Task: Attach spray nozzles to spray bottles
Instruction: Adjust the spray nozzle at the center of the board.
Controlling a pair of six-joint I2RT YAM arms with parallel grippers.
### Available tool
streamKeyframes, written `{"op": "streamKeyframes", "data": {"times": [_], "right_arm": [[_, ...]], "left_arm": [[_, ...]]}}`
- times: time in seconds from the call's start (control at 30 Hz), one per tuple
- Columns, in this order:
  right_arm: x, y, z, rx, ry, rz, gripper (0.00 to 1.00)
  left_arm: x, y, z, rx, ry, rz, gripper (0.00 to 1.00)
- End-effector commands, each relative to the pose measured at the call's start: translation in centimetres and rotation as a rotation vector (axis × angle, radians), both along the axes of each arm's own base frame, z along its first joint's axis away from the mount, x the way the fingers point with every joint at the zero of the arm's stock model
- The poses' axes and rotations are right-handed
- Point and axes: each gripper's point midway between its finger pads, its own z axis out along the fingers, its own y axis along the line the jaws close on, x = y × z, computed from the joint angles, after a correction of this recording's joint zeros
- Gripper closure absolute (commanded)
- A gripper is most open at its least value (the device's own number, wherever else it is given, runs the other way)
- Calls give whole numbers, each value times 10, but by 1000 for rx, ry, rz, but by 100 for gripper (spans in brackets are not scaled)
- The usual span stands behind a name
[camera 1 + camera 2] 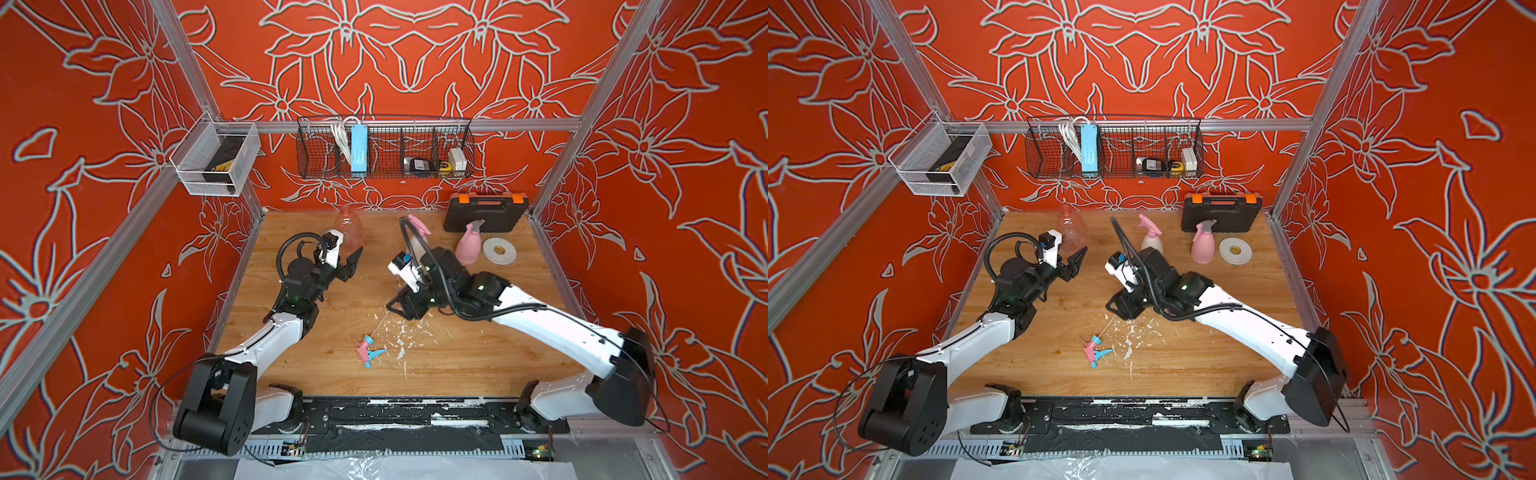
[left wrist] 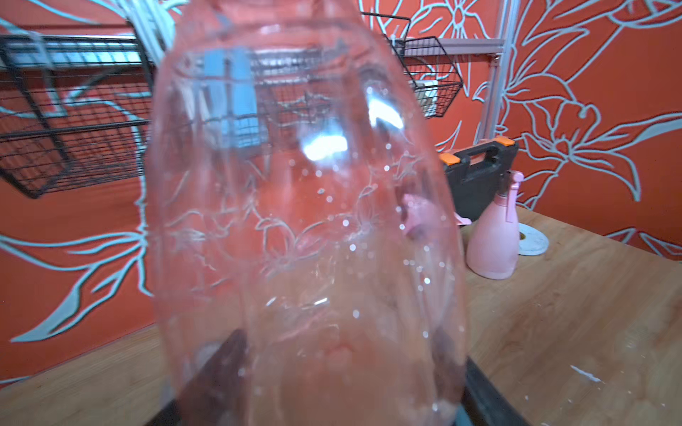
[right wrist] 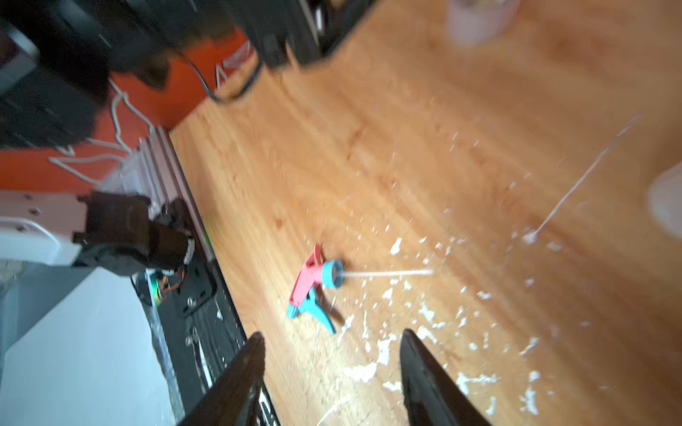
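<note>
My left gripper [image 1: 351,261] is shut on the base of the transparent orange-pink spray bottle [image 1: 349,227], held at the back left with its neck open. That bottle [image 2: 302,221] fills the left wrist view, with dark fingers [image 2: 221,372] showing through it on both sides. A pink spray nozzle with blue parts [image 1: 368,351] lies on its side near the table's front middle, its dip tube pointing toward my right gripper [image 1: 398,309]. That gripper [image 3: 332,335] hovers open and empty just short of the nozzle [image 3: 313,284]. The white bottle [image 1: 1151,240] and pink bottle [image 1: 468,246] carry nozzles.
A white tape roll [image 1: 498,250] lies beside the pink bottle and a black tool case [image 1: 484,212] stands at the back right. White flecks [image 1: 401,353] are scattered on the wooden table [image 1: 478,353]. A wire basket [image 1: 384,166] hangs on the back wall.
</note>
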Motion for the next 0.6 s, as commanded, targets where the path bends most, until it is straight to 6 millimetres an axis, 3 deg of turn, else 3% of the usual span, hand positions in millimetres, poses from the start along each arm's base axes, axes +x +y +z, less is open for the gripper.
{"op": "streamKeyframes", "data": {"times": [0.0, 0.27, 0.57], "right_arm": [[-1, 20, -20, 52, 29, 56, 40], [10, 64, -75, -9, 147, 163, 39], [9, 70, -120, -98, 215, 213, 36]], "left_arm": [[-4, 18, 18, -7, -65, 97, 50], [-14, 19, 19, 2, -68, 94, 50], [-16, 16, 20, -3, -72, 62, 50]]}}
